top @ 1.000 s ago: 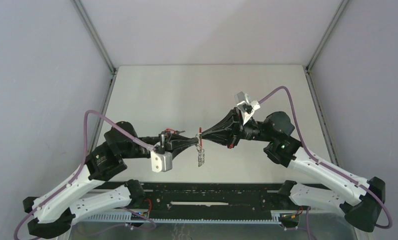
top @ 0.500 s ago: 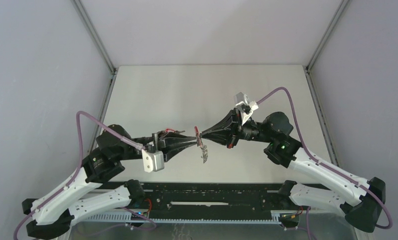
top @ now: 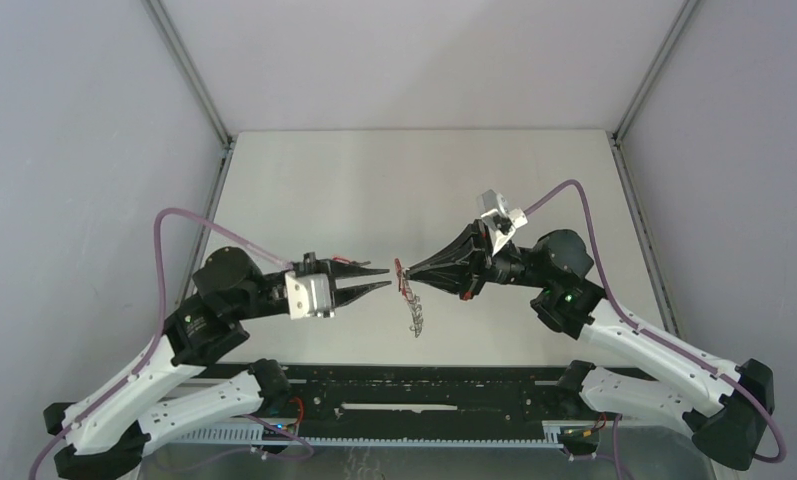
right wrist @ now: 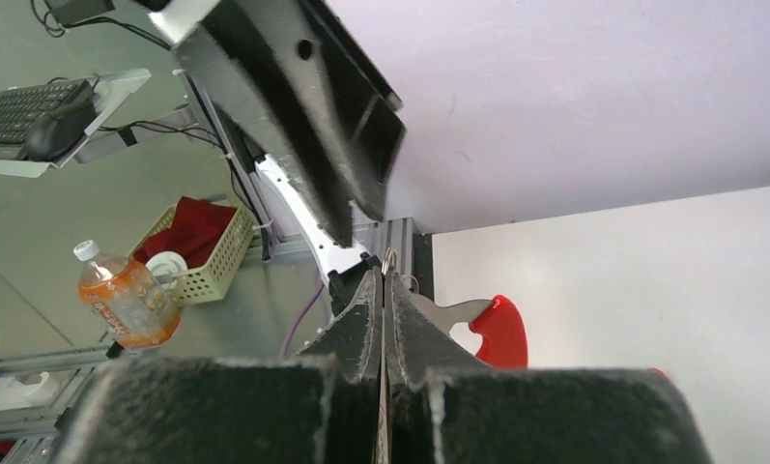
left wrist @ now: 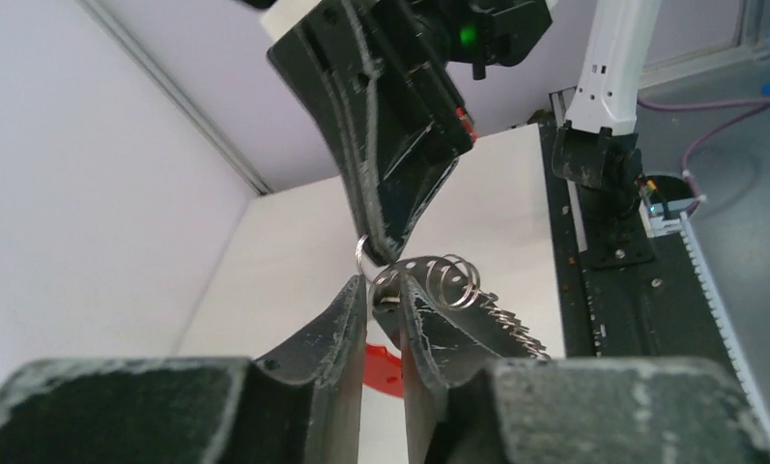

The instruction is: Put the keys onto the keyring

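Right claw (top: 404, 269) clenched on the keyring (top: 412, 308), holding it in the air over the desk (top: 374, 180) with the red-tag key (right wrist: 498, 329) dangling, left claw (top: 386, 278) parted and empty just beside; looks part-threaded, black-head key not discernible.

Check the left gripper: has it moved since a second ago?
Yes. The left gripper has turned a little, still just beside the keyring hanging from the right gripper; its jaws now stand apart.
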